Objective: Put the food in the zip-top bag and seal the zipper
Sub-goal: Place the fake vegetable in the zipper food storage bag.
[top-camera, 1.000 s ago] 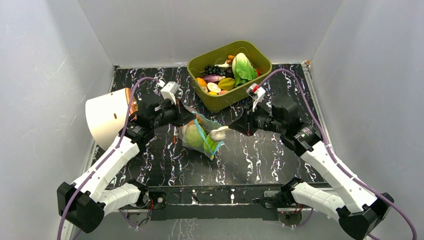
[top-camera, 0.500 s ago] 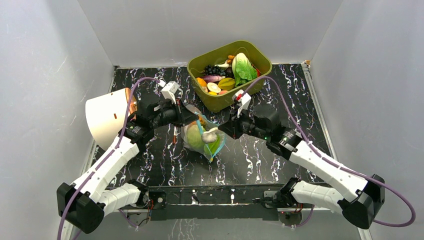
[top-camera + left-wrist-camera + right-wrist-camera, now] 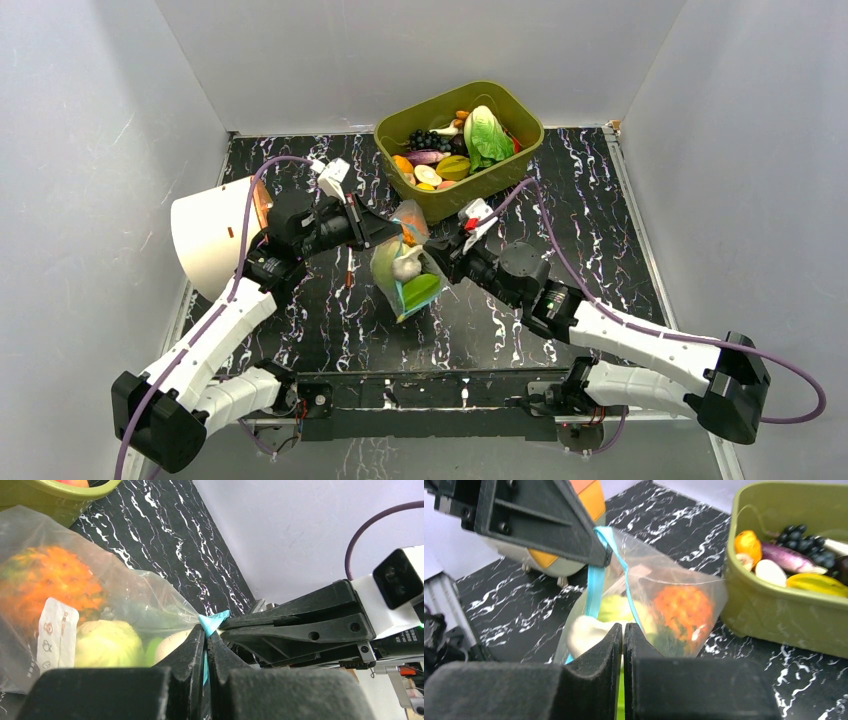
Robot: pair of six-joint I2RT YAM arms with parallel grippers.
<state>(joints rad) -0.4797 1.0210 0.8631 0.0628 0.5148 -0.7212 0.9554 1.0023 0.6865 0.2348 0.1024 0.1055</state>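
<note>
We are looking at the clear zip-top bag [image 3: 405, 265], which is being held at the centre of the frame over the black marbled table [image 3: 580, 200], just below the olive tub [image 3: 445, 205]. The left end effector [image 3: 205, 636] is clamping fully closed on the light-blue zipper [image 3: 212, 622]. From the opposite side, the right end effector [image 3: 623, 629] is pinching closed on the stem of a white garlic bulb. A pale-green cabbage [image 3: 105, 642] and an orange pineapple [image 3: 50, 580] are sitting inside the bag.

My right tool [image 3: 434, 259] has swung left toward frame centre, closing in on the left tool [image 3: 394, 232]. The zip-top bag [image 3: 388, 285] between them has bunched narrower and now tilts.
</note>
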